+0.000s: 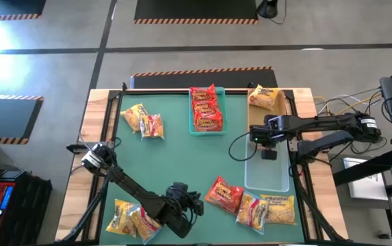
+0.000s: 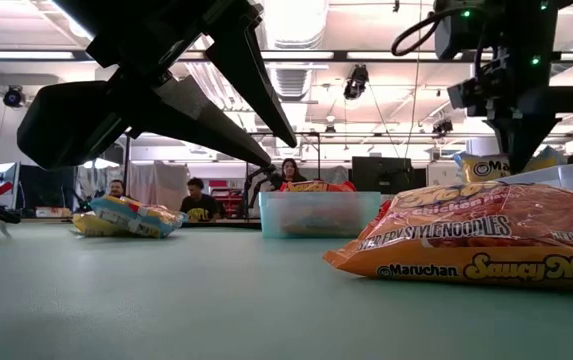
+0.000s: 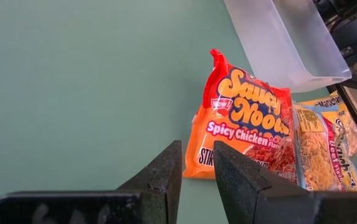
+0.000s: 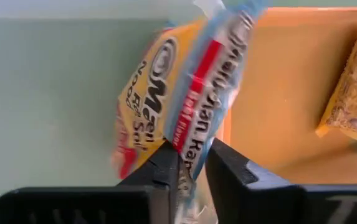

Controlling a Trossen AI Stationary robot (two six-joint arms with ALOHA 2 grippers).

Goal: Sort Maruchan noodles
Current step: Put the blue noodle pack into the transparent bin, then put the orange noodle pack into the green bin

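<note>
yellow packet (image 4: 172, 106) between right end effector (image 4: 190, 165) fingers, narrowly parted

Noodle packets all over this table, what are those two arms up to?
Two robot arms are sorting ramen packets into trays. The right gripper is above the clear tray with a yellow-white packet at its tip. The left gripper, empty, points toward a red Spicy Chicken packet. Red packets already sit in the teal tray; others lie loose.
</note>
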